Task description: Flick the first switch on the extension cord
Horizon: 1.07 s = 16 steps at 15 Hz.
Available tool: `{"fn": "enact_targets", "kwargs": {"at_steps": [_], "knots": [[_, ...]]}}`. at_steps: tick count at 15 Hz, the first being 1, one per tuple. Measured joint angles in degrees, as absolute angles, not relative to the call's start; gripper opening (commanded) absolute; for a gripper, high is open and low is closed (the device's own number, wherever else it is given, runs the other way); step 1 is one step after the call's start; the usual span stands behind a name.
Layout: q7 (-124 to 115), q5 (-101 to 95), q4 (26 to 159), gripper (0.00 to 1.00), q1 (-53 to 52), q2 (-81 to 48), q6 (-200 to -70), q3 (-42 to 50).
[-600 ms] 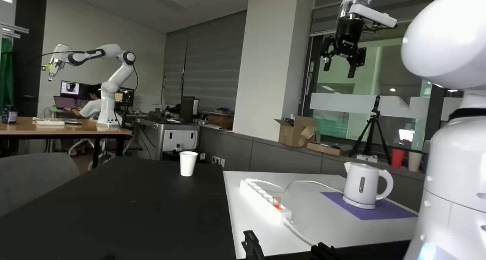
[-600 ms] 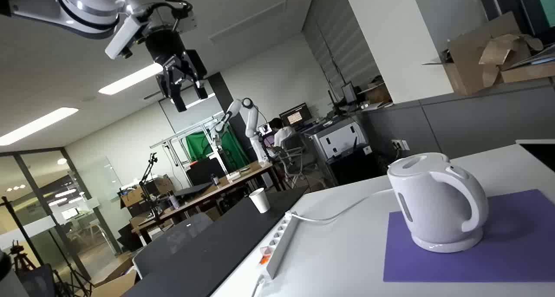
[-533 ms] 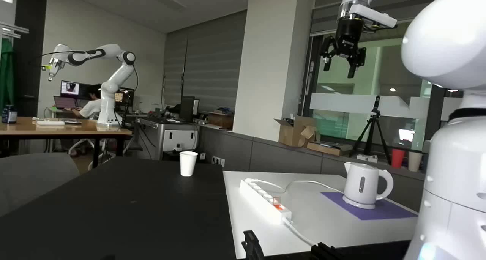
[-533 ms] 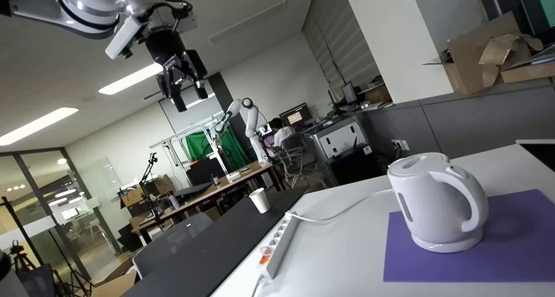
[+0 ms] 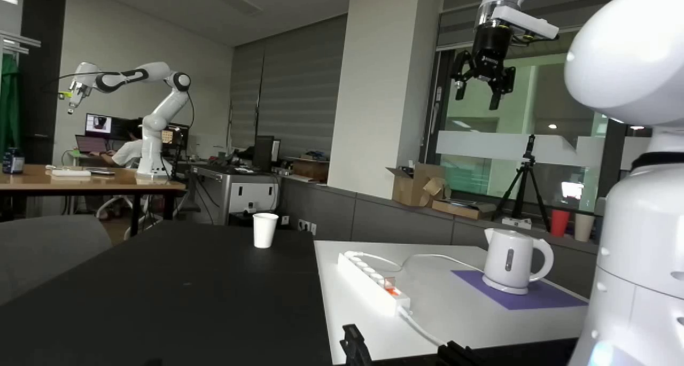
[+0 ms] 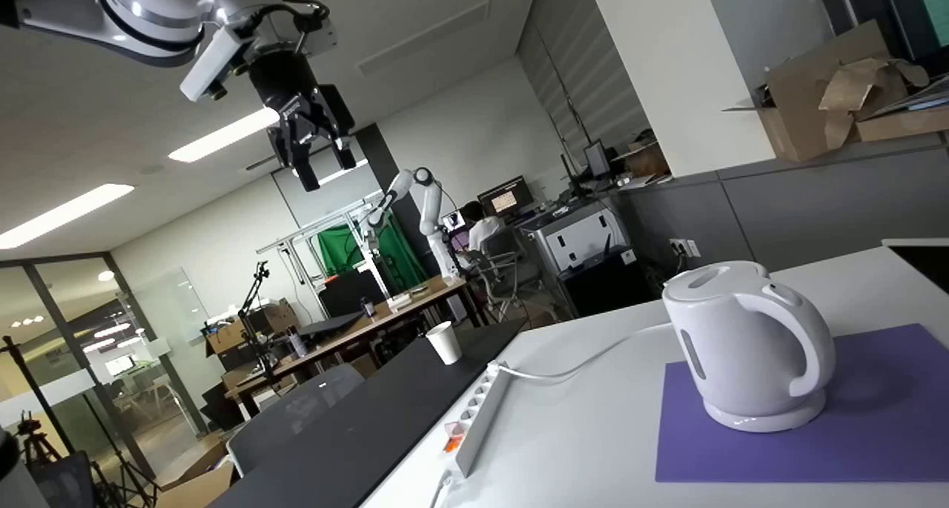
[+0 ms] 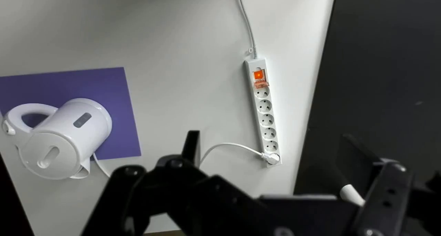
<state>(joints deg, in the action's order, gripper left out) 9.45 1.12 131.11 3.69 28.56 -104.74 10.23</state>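
Note:
The extension cord is a long white power strip, lying flat on the white table in both exterior views and in the wrist view. One red-orange switch shows near its cable end, with a bright spot on it. A clear orange flap stands open beside the switch. A white plug sits in the socket at the far end. My gripper is open and empty, high above the table and apart from the strip. It also shows in an exterior view and in the wrist view.
A white kettle stands on a purple sheet beside the strip; its cord runs towards the plug. A black table adjoins the white one and holds a white paper cup. A cardboard box sits on the ledge behind.

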Motion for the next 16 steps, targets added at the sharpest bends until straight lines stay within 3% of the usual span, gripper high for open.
{"fn": "enact_targets", "kwargs": {"at_steps": [16], "knots": [[10.3,1.1,131.4,1.00,3.7,28.1,-105.4,10.1]]}}
